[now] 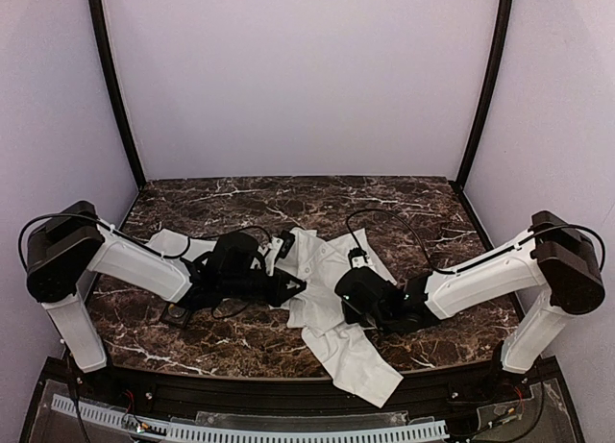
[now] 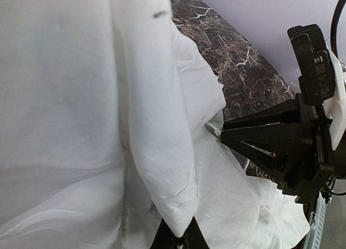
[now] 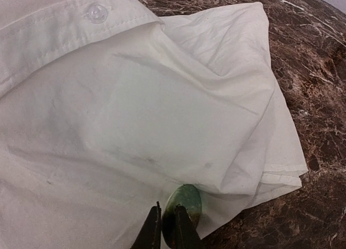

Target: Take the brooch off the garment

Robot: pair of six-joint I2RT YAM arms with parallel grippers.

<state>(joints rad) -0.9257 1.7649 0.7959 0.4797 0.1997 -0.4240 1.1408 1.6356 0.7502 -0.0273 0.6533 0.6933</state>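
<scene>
A white shirt (image 1: 322, 260) lies crumpled on the dark marble table (image 1: 413, 208) between the arms. In the right wrist view the brooch (image 3: 186, 201), a small round greenish, slightly metallic disc, stands on edge at the shirt's (image 3: 140, 114) hem. My right gripper (image 3: 167, 208) is shut on the brooch's lower left rim. From above, the right gripper (image 1: 348, 304) is low on the shirt and the brooch is hidden. My left gripper (image 2: 178, 226) is shut on the tip of a fold of shirt fabric (image 2: 162, 152), at the shirt's left side (image 1: 288, 287).
A clear shirt button (image 3: 97, 12) sits on the placket at the top. The right arm's black fingers (image 2: 270, 141) show at the right of the left wrist view. A small black object (image 1: 285, 243) lies under the left arm.
</scene>
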